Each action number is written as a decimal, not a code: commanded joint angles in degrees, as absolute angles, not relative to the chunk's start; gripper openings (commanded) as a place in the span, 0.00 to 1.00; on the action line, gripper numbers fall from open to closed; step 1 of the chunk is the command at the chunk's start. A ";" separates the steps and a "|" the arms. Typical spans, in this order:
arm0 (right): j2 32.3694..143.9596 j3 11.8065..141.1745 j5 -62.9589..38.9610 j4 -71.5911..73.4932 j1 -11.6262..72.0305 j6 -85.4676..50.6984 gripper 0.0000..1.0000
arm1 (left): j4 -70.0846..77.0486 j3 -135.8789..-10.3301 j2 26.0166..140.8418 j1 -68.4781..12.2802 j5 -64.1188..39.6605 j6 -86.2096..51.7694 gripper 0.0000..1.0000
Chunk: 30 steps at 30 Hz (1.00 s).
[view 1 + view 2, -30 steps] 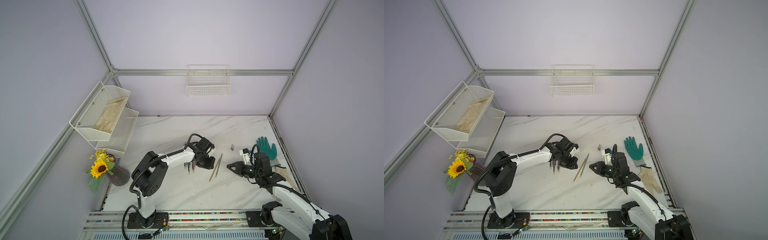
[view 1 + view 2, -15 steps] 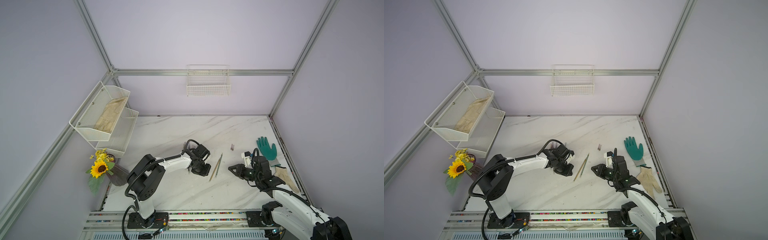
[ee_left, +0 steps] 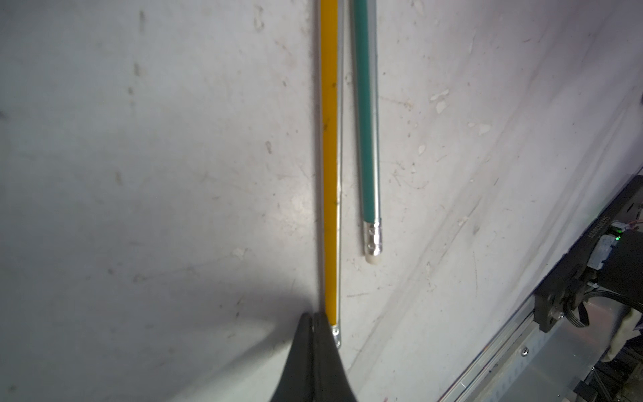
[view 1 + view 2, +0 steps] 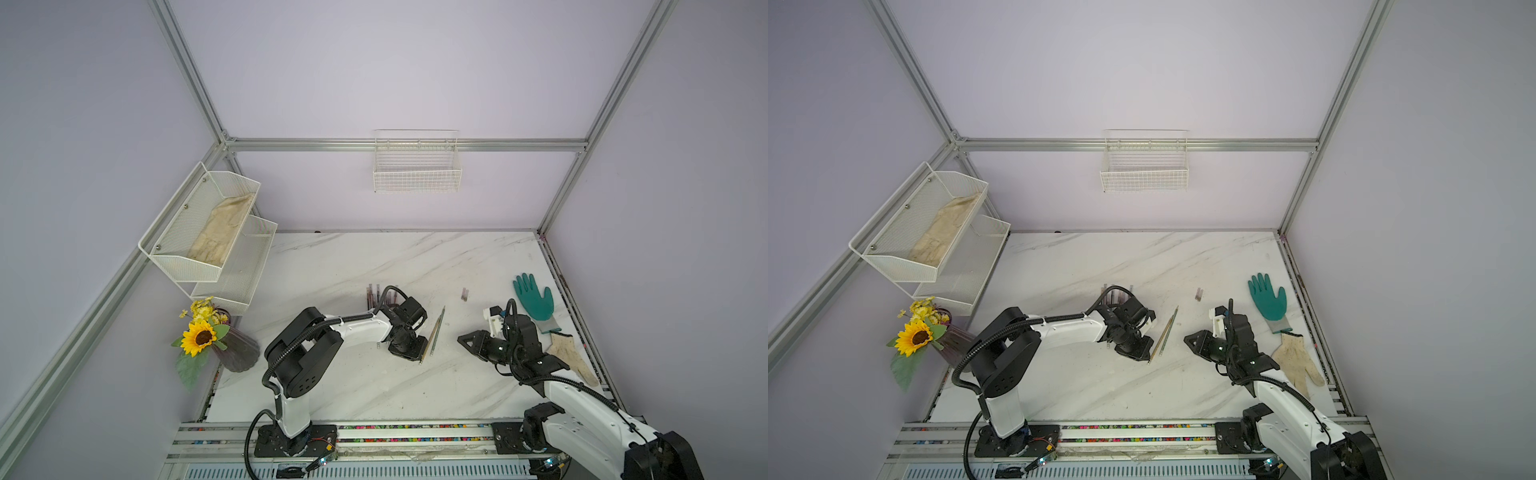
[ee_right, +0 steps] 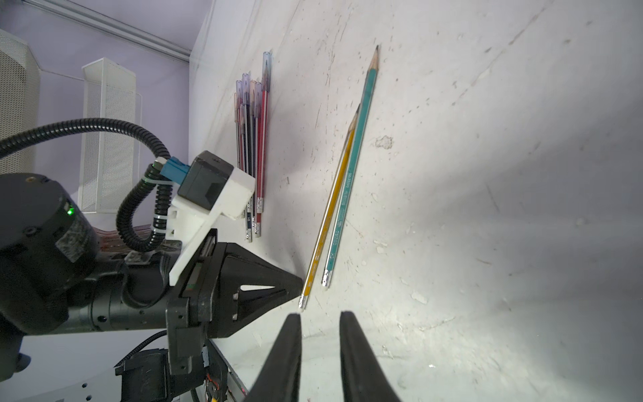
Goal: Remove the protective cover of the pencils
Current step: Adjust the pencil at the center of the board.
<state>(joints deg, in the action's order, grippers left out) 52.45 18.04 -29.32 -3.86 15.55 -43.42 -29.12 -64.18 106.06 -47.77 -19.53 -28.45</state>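
Observation:
Two bare pencils lie side by side mid-table: a yellow pencil point(image 4: 430, 338) point(image 4: 1160, 341) point(image 3: 329, 174) point(image 5: 330, 209) and a green pencil point(image 4: 437, 331) point(image 4: 1169, 331) point(image 3: 368, 139) point(image 5: 351, 174). My left gripper point(image 4: 417, 356) point(image 4: 1144, 355) point(image 3: 313, 315) point(image 5: 299, 280) is shut and empty, its tips on the table against the yellow pencil's eraser end. A bundle of pencils with clear covers point(image 4: 372, 293) point(image 4: 1113, 293) point(image 5: 252, 146) lies behind the left arm. To the right of the bare pencils, my right gripper point(image 4: 459, 338) point(image 4: 1185, 338) point(image 5: 320, 315) hovers narrowly open, holding nothing. Two loose covers point(image 4: 464, 294) point(image 4: 1199, 294) lie further back.
A green glove point(image 4: 534, 297) and a beige glove point(image 4: 569, 357) lie along the right edge behind the right arm. A vase with a sunflower point(image 4: 208, 336) stands at the front left. White mesh shelves point(image 4: 208, 232) and a wire basket point(image 4: 417, 174) hang on the walls.
My left gripper has moved from beside the covered bundle toward the table's front, down to the yellow pencil's eraser end. The right gripper has hardly shifted.

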 commanded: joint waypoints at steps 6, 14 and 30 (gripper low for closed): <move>53.43 17.30 -28.74 -1.91 15.73 -42.90 0.24 | -28.56 -66.99 106.97 -48.65 -20.29 -29.36 0.00; 53.27 17.18 -28.65 -1.93 15.71 -42.71 0.24 | -28.65 -68.56 107.64 -49.12 -21.04 -29.50 0.00; 54.51 18.25 -29.01 -1.40 15.79 -42.54 0.24 | -30.17 -70.61 108.17 -49.48 -20.42 -29.12 0.00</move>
<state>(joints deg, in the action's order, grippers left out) 54.39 17.67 -29.34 -2.96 15.55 -43.16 -28.73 -66.32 107.94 -49.23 -21.02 -28.97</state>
